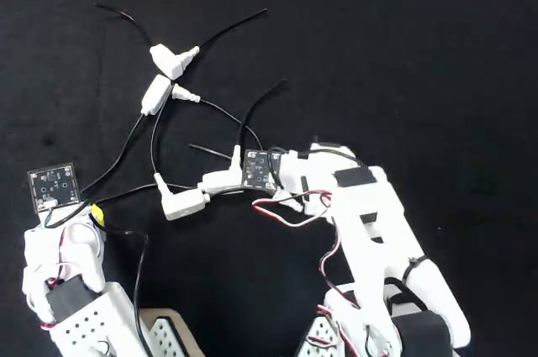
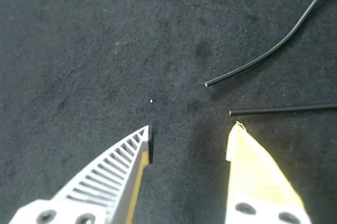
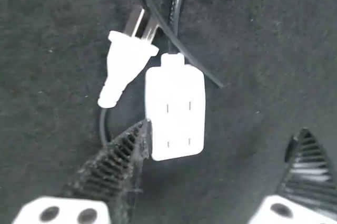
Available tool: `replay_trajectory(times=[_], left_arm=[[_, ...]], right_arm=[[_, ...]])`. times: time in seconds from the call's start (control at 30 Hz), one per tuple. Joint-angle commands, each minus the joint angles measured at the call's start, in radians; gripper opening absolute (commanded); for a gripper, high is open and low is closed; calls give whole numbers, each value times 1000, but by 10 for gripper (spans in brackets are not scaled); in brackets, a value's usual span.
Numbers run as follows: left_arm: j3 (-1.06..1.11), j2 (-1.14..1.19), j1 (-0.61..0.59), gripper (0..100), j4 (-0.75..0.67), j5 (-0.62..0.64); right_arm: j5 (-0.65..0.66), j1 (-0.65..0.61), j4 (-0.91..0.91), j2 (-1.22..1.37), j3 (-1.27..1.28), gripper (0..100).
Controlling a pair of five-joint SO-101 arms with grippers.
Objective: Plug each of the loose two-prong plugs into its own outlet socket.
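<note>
Fig.: My right fingers [image 3: 124, 153] stand wide open and empty, one tip at the edge of the white outlet socket [image 3: 175, 113]. A loose two-prong plug [image 3: 124, 68] lies just beside the socket, mid-surface [image 3: 47, 34]. My left fingers [image 2: 126, 155] gape empty, near left.

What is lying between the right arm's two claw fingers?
The right wrist view shows a white outlet socket between the fingers of the open right gripper, close against one; the rest of the gap is bare cloth.
</note>
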Motion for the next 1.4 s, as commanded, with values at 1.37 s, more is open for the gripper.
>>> replay_trajectory(times=[1.37], left_arm=[[19, 0, 13, 234, 15, 8]], right_arm=[[71, 14, 146, 404, -315, 392]])
